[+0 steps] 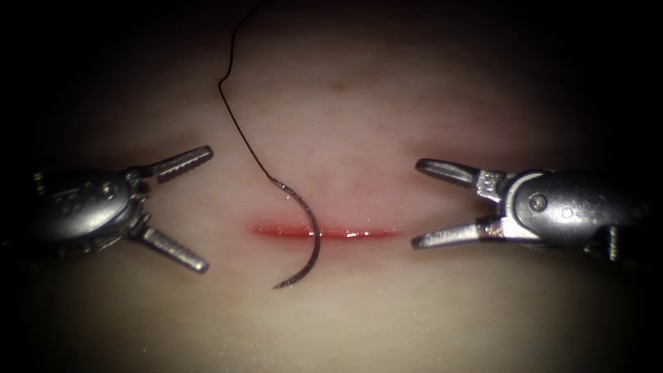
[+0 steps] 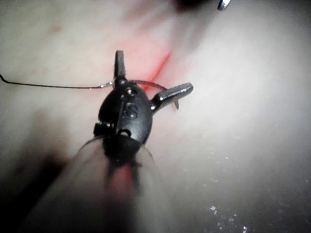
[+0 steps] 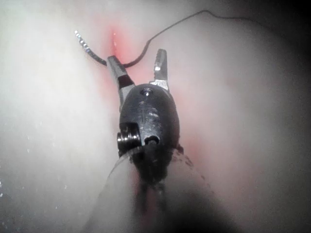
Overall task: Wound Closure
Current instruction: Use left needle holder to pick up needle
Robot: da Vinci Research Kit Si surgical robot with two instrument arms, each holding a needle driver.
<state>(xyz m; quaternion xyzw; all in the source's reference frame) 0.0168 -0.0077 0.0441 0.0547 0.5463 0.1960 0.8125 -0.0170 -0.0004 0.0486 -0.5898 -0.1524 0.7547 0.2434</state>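
The curved needle (image 1: 314,235) lies loose on the tissue (image 1: 359,304), crossing the left part of the red cut (image 1: 359,233); it appears to rest on the surface, not driven in. Its point lies below the cut, and its rear end above it joins the dark thread (image 1: 235,117), which runs up and away. My left tool (image 1: 205,207) stands open left of the cut and holds nothing. Equally open and holding nothing, my right tool (image 1: 418,204) is at the cut's right end. The left wrist view shows the open left tool (image 2: 154,70) just short of the needle (image 2: 141,81). The right wrist view shows the open right tool (image 3: 135,54) near the needle (image 3: 90,50).
Red fluid tints the tissue around the cut (image 2: 163,63). The thread (image 2: 48,86) trails across pale tissue away from the needle, also seen as the thread (image 3: 184,19) curving off beyond the right tool.
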